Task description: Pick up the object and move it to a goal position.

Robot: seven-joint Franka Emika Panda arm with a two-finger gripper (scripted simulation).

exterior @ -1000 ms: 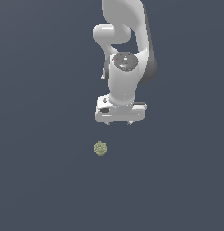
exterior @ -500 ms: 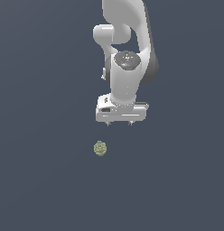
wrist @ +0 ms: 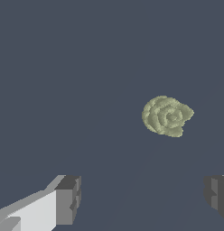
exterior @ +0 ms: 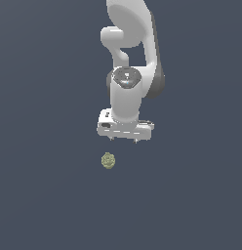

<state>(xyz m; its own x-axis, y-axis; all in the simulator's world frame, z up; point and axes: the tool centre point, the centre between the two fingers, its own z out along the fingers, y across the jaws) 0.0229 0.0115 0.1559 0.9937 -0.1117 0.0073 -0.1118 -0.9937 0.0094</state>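
Approach step — gripper (exterior: 124,139) spread wide, empty; object (exterior: 108,160) near, toward exterior view's left. Next: centre over it, descend.

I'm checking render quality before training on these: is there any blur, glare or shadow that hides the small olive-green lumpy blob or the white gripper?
Exterior view: flat, even lighting, no glare; the small olive-green lumpy blob is sharp but tiny, casting no clear shadow; the white gripper shows soft shading only. Wrist view: the blob's ridges are crisp, and only the right grey fingertip is cut off by the frame edge.
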